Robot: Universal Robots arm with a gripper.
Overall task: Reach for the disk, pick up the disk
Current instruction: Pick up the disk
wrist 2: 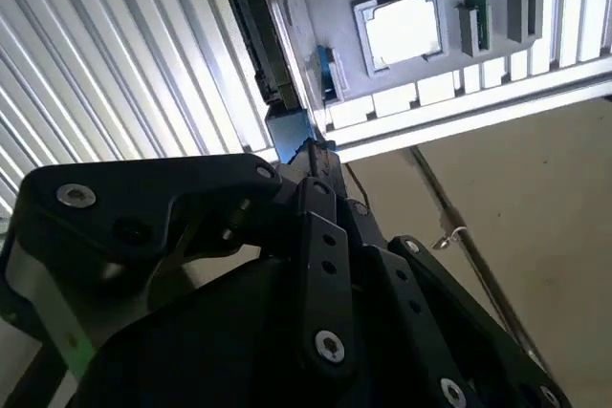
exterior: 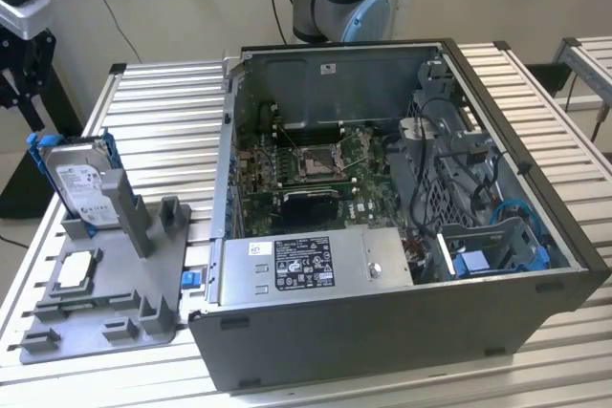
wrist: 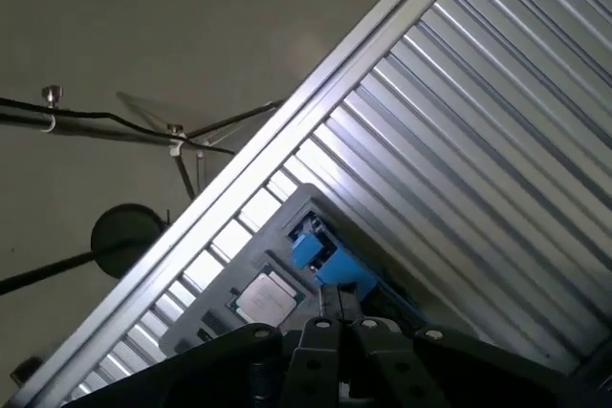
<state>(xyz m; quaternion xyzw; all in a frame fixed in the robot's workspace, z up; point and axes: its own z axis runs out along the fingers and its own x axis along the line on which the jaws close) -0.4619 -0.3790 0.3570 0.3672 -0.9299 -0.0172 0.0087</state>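
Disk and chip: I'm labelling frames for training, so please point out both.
disk [exterior: 82, 188], exterior view, on its white label.
chip [exterior: 76, 272], exterior view, centre of its silver top.

Silver-grey, blue-edged disk [exterior: 84, 188]; grey holder [exterior: 120, 282]; silvery ribbed table [exterior: 163, 121].

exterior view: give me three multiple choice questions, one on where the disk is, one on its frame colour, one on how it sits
1. Where is the disk?
A) inside the computer case
B) in the grey holder at the exterior view's left
C) on the floor

2. What colour is the disk's frame?
A) red
B) green
C) blue

3. How does the disk sit?
A) standing on edge
B) lying flat
C) hanging from a cable

Answers:
1 B, it stands in the grey holder, outside the computer case.
2 C, blue plastic edges it.
3 A, its labelled face is upright.
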